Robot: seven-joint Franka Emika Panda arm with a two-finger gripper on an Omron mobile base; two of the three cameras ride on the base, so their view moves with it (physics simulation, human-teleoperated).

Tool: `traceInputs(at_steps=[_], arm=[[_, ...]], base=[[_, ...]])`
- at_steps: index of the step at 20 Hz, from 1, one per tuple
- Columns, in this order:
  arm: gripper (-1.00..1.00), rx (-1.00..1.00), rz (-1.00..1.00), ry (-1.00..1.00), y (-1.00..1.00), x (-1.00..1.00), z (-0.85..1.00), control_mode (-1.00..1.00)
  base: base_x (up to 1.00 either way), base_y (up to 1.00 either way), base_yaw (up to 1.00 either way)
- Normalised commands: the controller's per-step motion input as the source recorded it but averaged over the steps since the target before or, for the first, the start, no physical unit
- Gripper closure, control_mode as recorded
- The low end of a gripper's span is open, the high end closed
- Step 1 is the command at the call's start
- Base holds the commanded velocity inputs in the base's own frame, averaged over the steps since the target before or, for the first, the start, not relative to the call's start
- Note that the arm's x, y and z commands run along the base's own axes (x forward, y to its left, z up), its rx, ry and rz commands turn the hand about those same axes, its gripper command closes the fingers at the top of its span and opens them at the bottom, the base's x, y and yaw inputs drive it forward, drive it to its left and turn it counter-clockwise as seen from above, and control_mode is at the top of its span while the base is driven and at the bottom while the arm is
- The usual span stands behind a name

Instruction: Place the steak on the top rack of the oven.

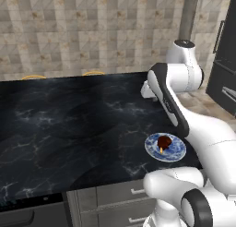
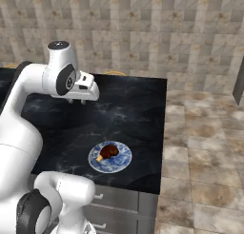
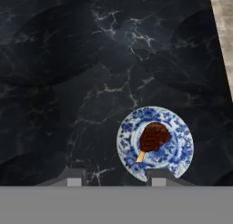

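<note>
The steak, a dark reddish-brown lump with a small orange bit, lies on a blue-and-white patterned plate near the counter's front right corner. My gripper hangs well above the black marble counter, behind the plate and left of it, and points down. Its fingertips stand apart with nothing between them, so it is open. The top rack is out of view. I cannot make out the oven.
The counter ends at the right over a tiled floor. A tall dark appliance front with handles stands at the far right. Grey drawers sit under the counter. Two yellow rims peek over its back edge.
</note>
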Motion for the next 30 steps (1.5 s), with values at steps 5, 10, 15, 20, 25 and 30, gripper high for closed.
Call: traceInputs(at_steps=[5,10,15,20,25,30], arm=[[-1.0,0.03,0.0,-0.01,-0.02,-0.04,-0.33,-1.0],[-1.0,0.05,-0.09,0.06,-0.09,0.03,-0.8,-1.0],[-1.0,0.03,-0.19,0.08,-0.88,0.3,-0.96,-1.0],[-1.0,0.1,-0.24,0.14,-0.35,0.36,-0.96,-1.0],[-1.0,0.03,-0.16,0.09,0.06,0.15,-0.56,-1.0],[-1.0,0.0,-0.15,0.07,0.0,-0.1,-0.35,-1.0]], base=[[0.0,0.0,0.0],[0.0,0.0,0.0],[0.0,0.0,0.0],[0.0,0.0,0.0],[0.0,0.0,0.0],[0.0,0.0,0.0]])
